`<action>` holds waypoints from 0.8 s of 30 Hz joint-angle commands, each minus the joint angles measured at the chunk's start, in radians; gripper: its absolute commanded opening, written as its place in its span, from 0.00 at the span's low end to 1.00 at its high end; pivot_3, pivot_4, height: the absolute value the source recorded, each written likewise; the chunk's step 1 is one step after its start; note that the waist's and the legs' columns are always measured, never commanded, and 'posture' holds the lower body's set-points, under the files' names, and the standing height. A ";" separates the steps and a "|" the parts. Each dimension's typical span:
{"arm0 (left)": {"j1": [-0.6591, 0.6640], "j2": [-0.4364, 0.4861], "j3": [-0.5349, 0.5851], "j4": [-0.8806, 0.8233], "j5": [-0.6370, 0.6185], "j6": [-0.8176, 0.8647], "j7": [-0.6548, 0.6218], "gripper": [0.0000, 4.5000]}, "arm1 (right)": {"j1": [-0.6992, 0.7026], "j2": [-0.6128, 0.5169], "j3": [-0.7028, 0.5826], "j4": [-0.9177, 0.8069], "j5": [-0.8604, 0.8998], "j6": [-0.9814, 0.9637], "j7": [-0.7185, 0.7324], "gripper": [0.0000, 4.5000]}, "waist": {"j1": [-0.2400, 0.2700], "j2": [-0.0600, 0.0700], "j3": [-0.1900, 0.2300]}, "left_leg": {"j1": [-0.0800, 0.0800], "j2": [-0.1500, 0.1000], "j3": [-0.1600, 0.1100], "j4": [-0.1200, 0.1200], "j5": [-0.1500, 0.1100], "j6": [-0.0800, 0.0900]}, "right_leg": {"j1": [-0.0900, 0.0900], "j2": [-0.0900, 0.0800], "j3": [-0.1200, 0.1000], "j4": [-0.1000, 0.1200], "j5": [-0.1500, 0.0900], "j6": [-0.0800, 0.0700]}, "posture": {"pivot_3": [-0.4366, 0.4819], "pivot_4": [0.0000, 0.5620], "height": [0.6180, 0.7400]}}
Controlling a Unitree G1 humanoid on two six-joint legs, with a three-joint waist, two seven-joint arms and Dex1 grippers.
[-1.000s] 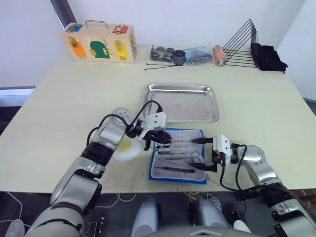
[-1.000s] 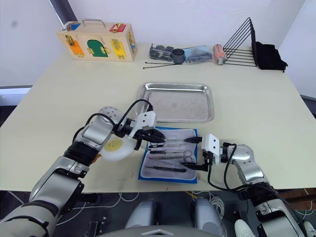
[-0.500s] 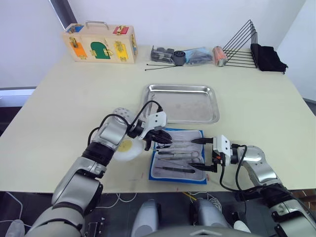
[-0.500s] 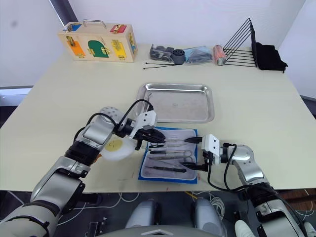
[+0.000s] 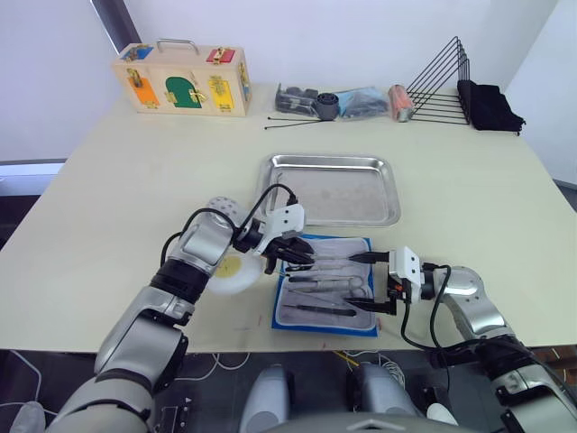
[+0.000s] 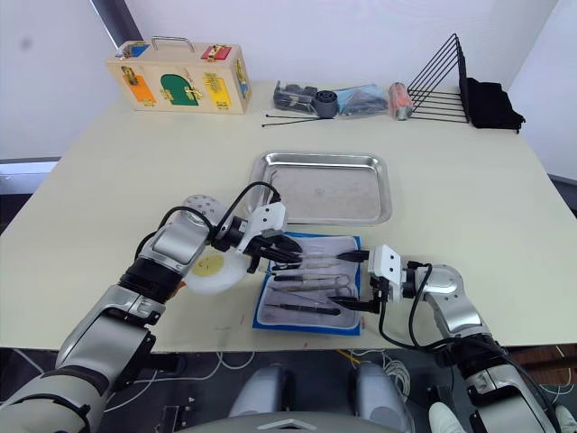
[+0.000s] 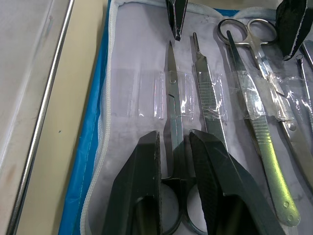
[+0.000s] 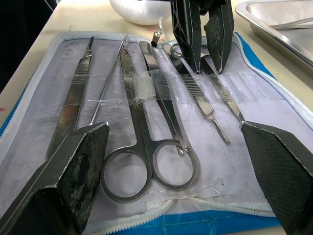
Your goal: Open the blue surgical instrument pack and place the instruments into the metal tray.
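— On the table's near edge, what lies open?

— The blue pack (image 5: 325,284), unzipped and flat, pale lining up, just in front of the metal tray (image 5: 332,189). The tray's near rim sits close beside the pack's far edge.

— And the instruments?

— The instruments (image 8: 146,103) lie side by side on the lining under clear straps: scissors with ring handles, flat-handled blades, a thin probe.

— Where is the left gripper (image 7: 173,156)?

— At the pack's left end, lowered over the small scissors (image 7: 172,112). Its two black fingers stand either side of the scissors' shank just above the rings, with a narrow gap on each side. I'd call it partly open and not yet pinching, though contact is hard to judge from the wrist view.

— The right gripper (image 5: 374,281)?

— At the pack's right end, spread wide; both fingers reach in over the right edge, nothing between them but the lining and tools beneath.

— Anything else nearby?

— A white egg-shaped toy (image 5: 230,262) rests just left of the pack, beside the left wrist. Along the table's far side stand a wooden box (image 5: 182,83) with coloured latches and a black wire rack (image 5: 440,77).
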 commanded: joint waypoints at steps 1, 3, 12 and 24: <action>0.016 0.012 -0.053 0.018 0.054 0.021 -0.013 0.07 | 0.049 0.016 0.060 0.073 -0.058 0.041 0.003 1.00 | 0.000 0.000 0.000 | 0.000 0.000 0.000 0.000 0.000 0.000 | 0.000 0.000 0.000 0.000 0.000 0.000 | 0.48 0.27 1.00; 0.016 0.016 -0.059 0.011 0.063 0.013 -0.013 0.00 | 0.050 0.016 0.060 0.073 -0.057 0.041 0.004 1.00 | -0.001 0.000 0.000 | 0.000 0.000 0.000 0.000 0.000 0.000 | 0.000 0.000 0.000 0.000 0.000 0.000 | 0.48 0.27 1.00; -0.022 0.014 -0.066 -0.008 0.083 -0.013 -0.033 0.00 | 0.050 0.019 0.062 0.076 -0.059 0.040 0.006 1.00 | -0.001 0.000 0.000 | 0.000 0.001 0.001 0.000 0.000 0.000 | 0.000 0.001 0.001 0.000 0.000 0.000 | 0.48 0.27 1.00; -0.113 -0.005 -0.073 -0.016 0.115 0.080 -0.032 0.00 | 0.046 0.026 0.061 0.084 -0.065 0.036 -0.003 1.00 | 0.000 0.000 0.000 | 0.000 0.001 0.001 0.000 0.000 0.000 | 0.000 0.002 0.001 0.000 0.000 0.000 | 0.48 0.27 1.00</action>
